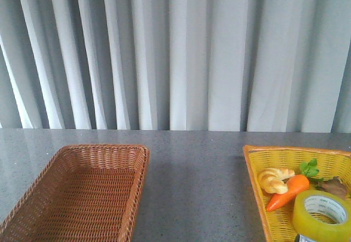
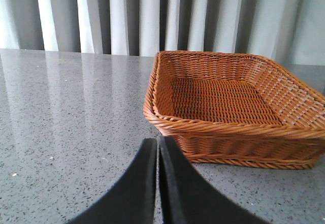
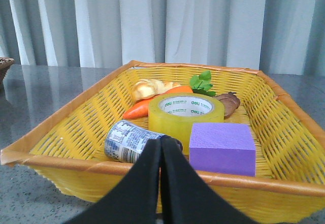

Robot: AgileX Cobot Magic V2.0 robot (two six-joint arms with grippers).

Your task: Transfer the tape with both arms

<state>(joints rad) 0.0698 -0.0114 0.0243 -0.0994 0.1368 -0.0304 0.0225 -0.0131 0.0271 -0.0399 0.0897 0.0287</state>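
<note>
Both grippers have their fingers pressed together, holding nothing. Beyond the right gripper (image 3: 161, 145) tips, the tape (image 3: 186, 113) lies flat in the yellow basket (image 3: 66, 127), between a tin (image 3: 129, 141) and a purple block (image 3: 222, 140). The left gripper (image 2: 157, 145) points at the brown basket (image 2: 238, 127)

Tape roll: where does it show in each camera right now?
Front view: the tape sits low at right, in the yellow basket.
Left wrist view: not in it; only the brown basket.
Right wrist view: centre, tape behind the purple block.
Shared landmark: the toy carrot beside it.
</note>
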